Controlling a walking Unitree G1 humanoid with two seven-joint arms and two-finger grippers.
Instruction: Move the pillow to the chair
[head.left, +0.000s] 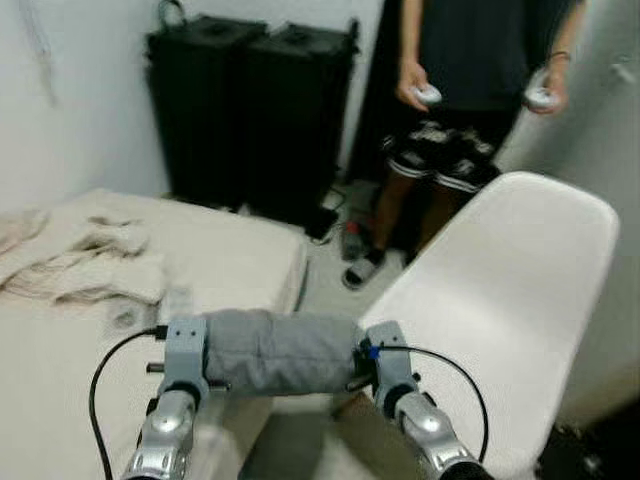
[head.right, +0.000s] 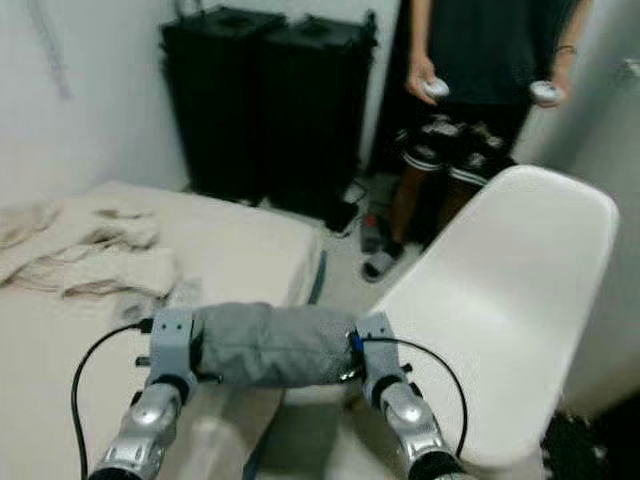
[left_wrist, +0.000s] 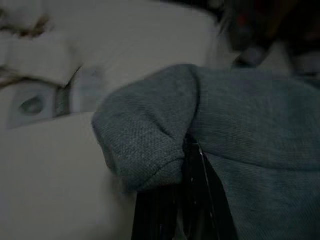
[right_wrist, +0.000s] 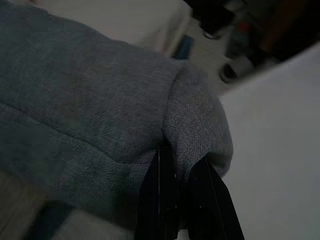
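The grey knit pillow (head.left: 280, 352), rolled into a soft bolster, hangs between the bed (head.left: 230, 255) and the white chair (head.left: 500, 300). The left gripper (left_wrist: 175, 165) and right gripper (right_wrist: 175, 165) each pinch a bunched end, jaws nearly closed on fabric. The wrist views show the weave; the eye views show a person (head.left: 470, 60) holding controllers.

pillow (head.left: 278, 352): grey knit, small, held level off the bed, lower centre of frame
chair (head.left: 500, 300): white moulded shell, right of frame, seat bare
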